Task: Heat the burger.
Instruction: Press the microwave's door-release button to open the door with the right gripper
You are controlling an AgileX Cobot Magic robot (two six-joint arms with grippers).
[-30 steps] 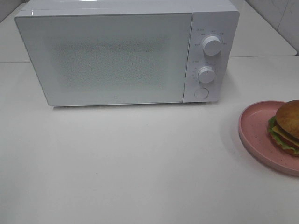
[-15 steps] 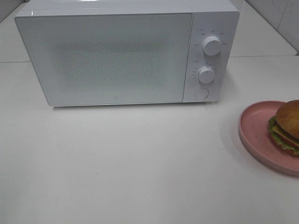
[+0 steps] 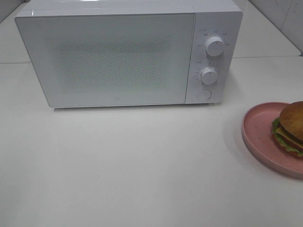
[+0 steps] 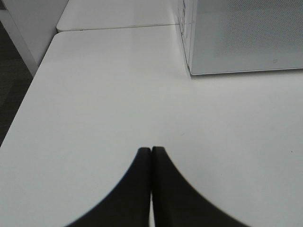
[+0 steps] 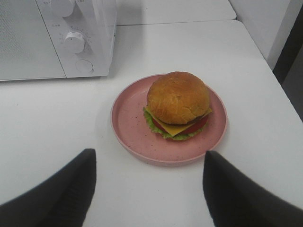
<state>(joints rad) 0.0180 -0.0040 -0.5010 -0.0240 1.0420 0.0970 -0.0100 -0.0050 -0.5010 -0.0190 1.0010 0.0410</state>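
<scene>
The burger (image 5: 178,104) sits on a pink plate (image 5: 128,124) at the right edge of the worktop (image 3: 142,165), in front of and to the right of the microwave (image 3: 113,56), whose door is closed. The right gripper (image 5: 149,158) hangs short of the plate with its jaws spread wide and empty, and the burger lies straight ahead between their lines. Being round, the burger has no long axis to line up with. The left gripper (image 4: 151,150) is closed on nothing, near the worktop's left edge. The right arm is clearly the nearer one.
</scene>
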